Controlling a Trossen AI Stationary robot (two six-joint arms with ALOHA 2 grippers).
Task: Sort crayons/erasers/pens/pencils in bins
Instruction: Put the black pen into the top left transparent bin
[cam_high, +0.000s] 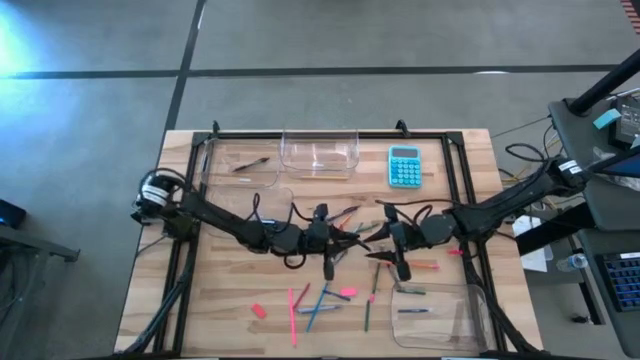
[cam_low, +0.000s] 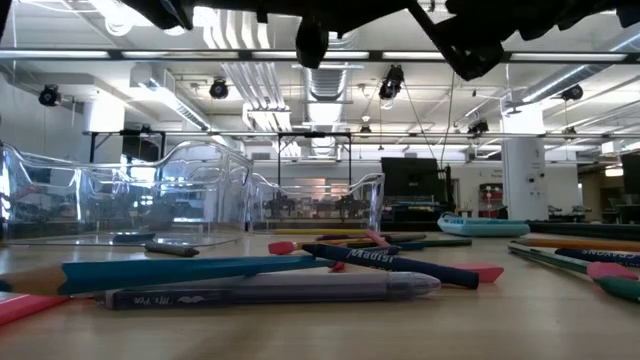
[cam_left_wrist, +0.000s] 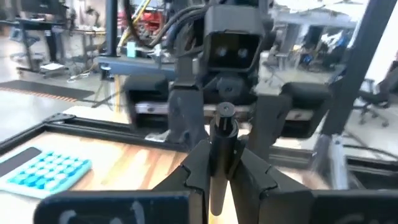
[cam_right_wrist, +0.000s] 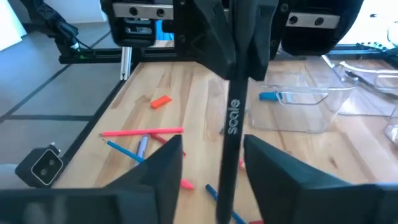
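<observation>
High view: wooden plank table (cam_high: 200, 300) with a black tube frame. The two dark arms meet over its middle, the left end effector (cam_high: 326, 250) and the right end effector (cam_high: 400, 255) close together above scattered thin sticks (cam_high: 312, 305) in pink, blue and green. Clear bins with rounded corners: a tall-walled one (cam_high: 286, 150) at the far edge, a shallow one (cam_high: 215, 172) beside it, and another (cam_high: 470, 325) at the near right corner. Two pink erasers (cam_high: 258, 311), short and stubby, lie loose on the wood near the front, outside any bin. A turquoise calculator (cam_high: 404, 166) sits far right of the tall bin. Low view: glossy see-through bin walls (cam_low: 150, 195) stand behind a teal pencil (cam_low: 170, 270) and a grey pen (cam_low: 270, 288) lying flat; the arms show only as dark shapes overhead. Left wrist view: the left end effector (cam_left_wrist: 224, 165) is clenched on a slim black pen (cam_left_wrist: 224, 134) with a round cap end, and the other arm's wrist is straight ahead. Right wrist view: the right end effector (cam_right_wrist: 219, 163) is released, its matte black fingers (cam_right_wrist: 163, 165) standing apart on either side of the same pen (cam_right_wrist: 232, 118), which carries white lettering. The pen's far end is in the other arm's grip.
</observation>
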